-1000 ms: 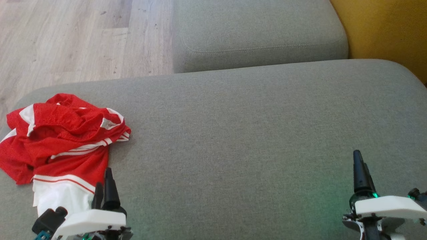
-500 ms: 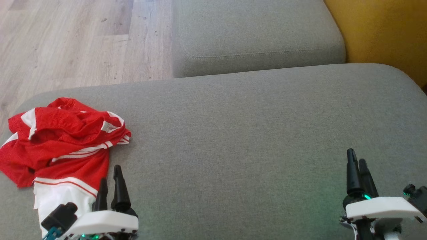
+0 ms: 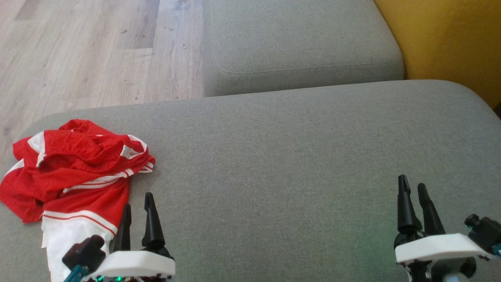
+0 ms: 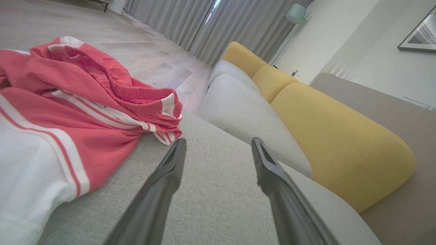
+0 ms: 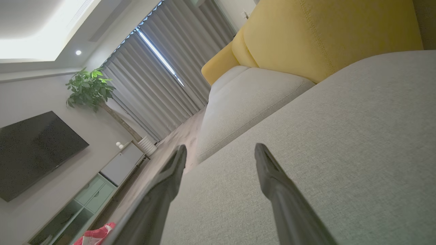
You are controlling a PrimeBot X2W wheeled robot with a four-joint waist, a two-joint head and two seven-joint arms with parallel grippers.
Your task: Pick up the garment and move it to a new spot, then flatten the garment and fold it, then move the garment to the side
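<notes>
A grey sofa cushion (image 3: 293, 156) carries everything. The red and white garment (image 3: 74, 168) lies crumpled along the cushion's left edge, reaching towards its far left corner. The left gripper (image 3: 137, 201) sits just beside the garment's near right side, fingers apart and empty. The right gripper (image 3: 411, 183), towards the cushion's near right corner, is spread and empty too.
</notes>
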